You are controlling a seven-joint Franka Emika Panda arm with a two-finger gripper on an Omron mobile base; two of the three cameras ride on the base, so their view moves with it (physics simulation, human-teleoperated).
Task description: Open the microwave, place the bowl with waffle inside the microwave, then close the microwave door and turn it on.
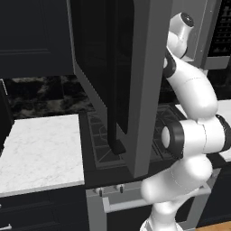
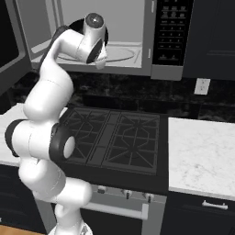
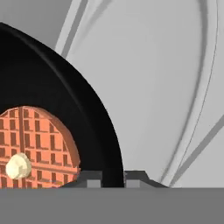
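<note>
The microwave point(image 2: 151, 69) stands open, its pale interior and dark button panel point(image 2: 170, 27) facing me. Its door point(image 1: 146, 90) is swung wide out over the stove, with the black bar handle point(image 1: 113, 90) on its face. My arm reaches into the cavity. In the hand view the black bowl point(image 3: 65, 92) lies over the pale microwave floor, above the glass turntable point(image 3: 183, 87). The orange-brown waffle point(image 3: 39, 144) with its pale centre rests in the bowl. My gripper point(image 3: 113, 178) is shut on the bowl's rim, one fingertip point(image 3: 92, 179) on each side.
A black gas cooktop point(image 2: 114, 137) lies under the microwave. White marble counters flank it on the right point(image 2: 202, 151) and the left point(image 1: 40, 149). The open door blocks the space over the stove's left side. A wall outlet point(image 2: 201, 86) sits on the dark backsplash.
</note>
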